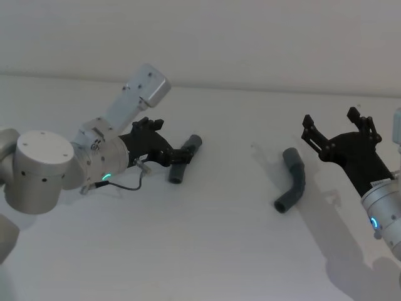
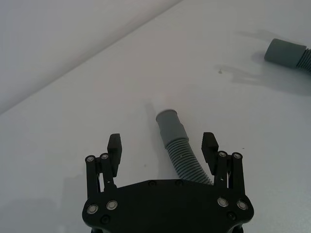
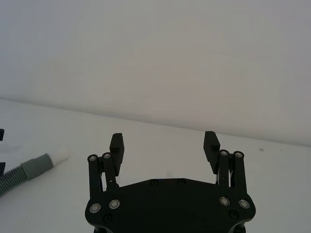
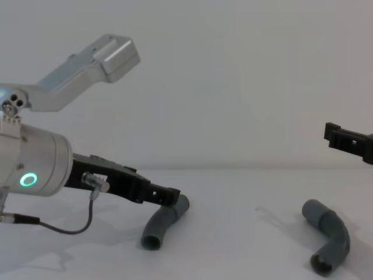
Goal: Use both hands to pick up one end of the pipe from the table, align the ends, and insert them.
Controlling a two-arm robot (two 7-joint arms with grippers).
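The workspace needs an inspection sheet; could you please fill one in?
Surface: white table, both pipes on it.
Job's things: left pipe and right pipe, both bent, lying well apart, not joined.
Clutter: nothing seen.
End effectors: left end effector open, low, astride the left pipe; right end effector open, raised beside the right pipe, not touching it.
Cables: thin black cable looping from the left wrist.
Surroundings: pale wall behind the table.
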